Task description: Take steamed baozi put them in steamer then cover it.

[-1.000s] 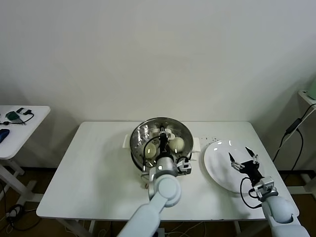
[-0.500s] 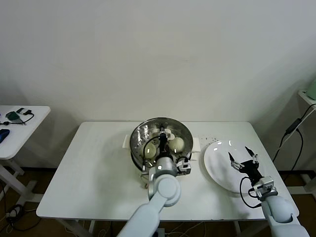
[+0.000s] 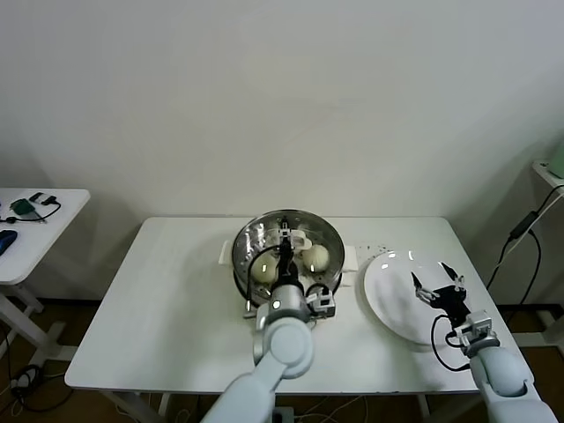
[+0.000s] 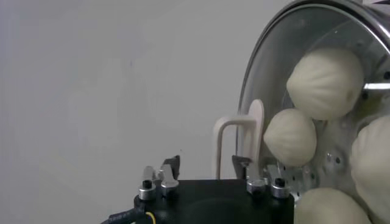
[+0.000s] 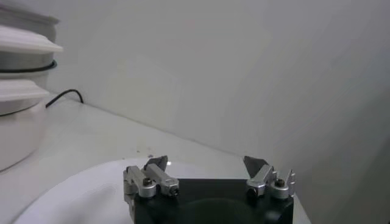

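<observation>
The steamer [image 3: 241, 248] stands at the table's middle rear. The clear glass cover [image 3: 271, 231] lies on it. Several baozi [image 3: 316, 256] show through the glass; they are also in the left wrist view [image 4: 325, 74]. My left gripper [image 3: 286, 254] is over the cover, open. In the left wrist view my left gripper [image 4: 206, 163] has the cover's cream-white handle [image 4: 255, 129] just ahead of its fingertips, one leg of the handle in line with the gap, not gripped. My right gripper [image 3: 440, 280] is open and empty over the white plate [image 3: 394, 295]; it also shows in the right wrist view [image 5: 206, 163].
The white plate [image 5: 73, 198] is bare, at the table's right. A white appliance with a cable [image 5: 18, 91] shows at the edge of the right wrist view. A side table [image 3: 40, 231] stands at the far left, and a shelf with a hanging cable [image 3: 529, 225] at the right.
My left arm has drawn back slightly toward me and to the left, its gripper off the cover's handle. The right arm has barely shifted over the plate.
</observation>
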You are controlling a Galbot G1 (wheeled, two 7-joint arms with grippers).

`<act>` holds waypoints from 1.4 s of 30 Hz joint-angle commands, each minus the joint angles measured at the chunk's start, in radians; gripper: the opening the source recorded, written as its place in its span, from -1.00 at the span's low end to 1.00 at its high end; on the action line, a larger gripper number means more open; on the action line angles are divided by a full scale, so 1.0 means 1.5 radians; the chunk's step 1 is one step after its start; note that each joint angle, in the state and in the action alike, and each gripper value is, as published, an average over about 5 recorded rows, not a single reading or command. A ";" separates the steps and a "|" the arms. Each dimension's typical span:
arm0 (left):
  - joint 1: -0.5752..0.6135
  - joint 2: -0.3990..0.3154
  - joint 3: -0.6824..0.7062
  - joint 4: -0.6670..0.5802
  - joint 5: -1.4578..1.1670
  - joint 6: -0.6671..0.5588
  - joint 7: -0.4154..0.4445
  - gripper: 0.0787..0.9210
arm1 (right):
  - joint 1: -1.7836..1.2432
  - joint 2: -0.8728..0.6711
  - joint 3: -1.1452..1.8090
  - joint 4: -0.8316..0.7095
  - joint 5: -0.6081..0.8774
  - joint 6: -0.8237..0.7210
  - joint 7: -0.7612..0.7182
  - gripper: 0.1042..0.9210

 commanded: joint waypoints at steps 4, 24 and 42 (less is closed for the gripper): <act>0.073 0.096 -0.004 -0.183 -0.079 0.010 0.004 0.54 | -0.001 -0.001 0.007 0.019 0.022 -0.058 0.006 0.76; 0.341 0.175 -0.386 -0.322 -0.809 -0.344 -0.374 0.77 | -0.042 0.025 0.019 0.067 0.011 -0.036 -0.006 0.76; 0.481 0.075 -0.633 -0.113 -1.220 -0.601 -0.286 0.77 | -0.095 0.072 0.040 0.118 0.015 -0.001 -0.015 0.76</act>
